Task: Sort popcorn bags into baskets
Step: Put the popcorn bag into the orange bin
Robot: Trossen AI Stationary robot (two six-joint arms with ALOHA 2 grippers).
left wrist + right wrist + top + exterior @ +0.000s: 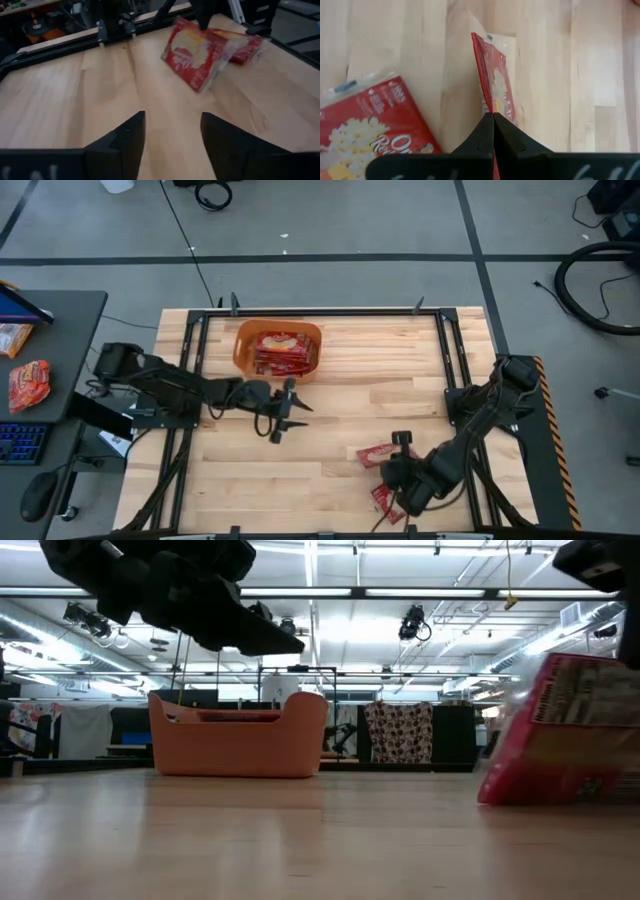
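right tool [493, 117] clenched on popcorn bag [495, 85] edge; left tool [172, 131] released, empty.

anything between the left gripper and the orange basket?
No. In the high view only bare table separates the left gripper, open, from the orange basket just beyond it.

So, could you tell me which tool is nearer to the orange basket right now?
Left. The left tool hangs open just in front of the orange basket; the right tool is farther off, shut on a popcorn bag.

Robotics lab: taped grey floor [400, 220], ceiling strip lights [420, 592], keyboard desk [50, 360], loose cables [212, 194].
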